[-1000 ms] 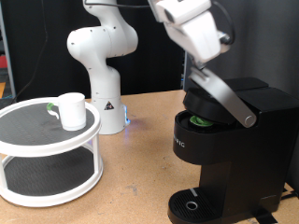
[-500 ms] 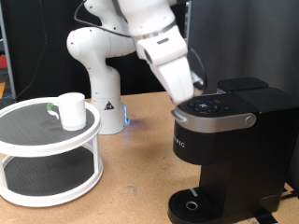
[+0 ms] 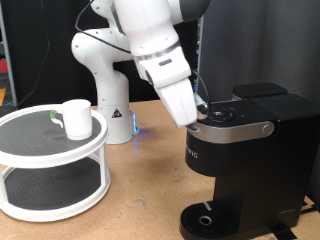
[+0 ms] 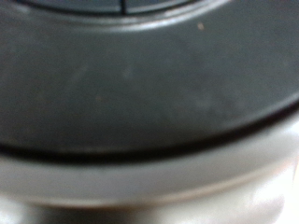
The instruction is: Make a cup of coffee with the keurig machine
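Fingers hidden, can't tell their state; gripper (image 3: 200,113) at keurig machine (image 3: 240,160) closed lid. Cup (image 3: 76,118) on rack (image 3: 50,165): brewing now would likely spill.

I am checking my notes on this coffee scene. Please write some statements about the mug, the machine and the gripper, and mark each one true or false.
1. The lid of the keurig machine is open. False: it is down, with the silver handle across the front.
2. The cup stands on the top tier of the round white rack. True.
3. The cup sits on the drip tray. False: the tray holds no cup.
4. The gripper is at the machine's top panel. True.
5. The gripper holds the cup. False: they are far apart.
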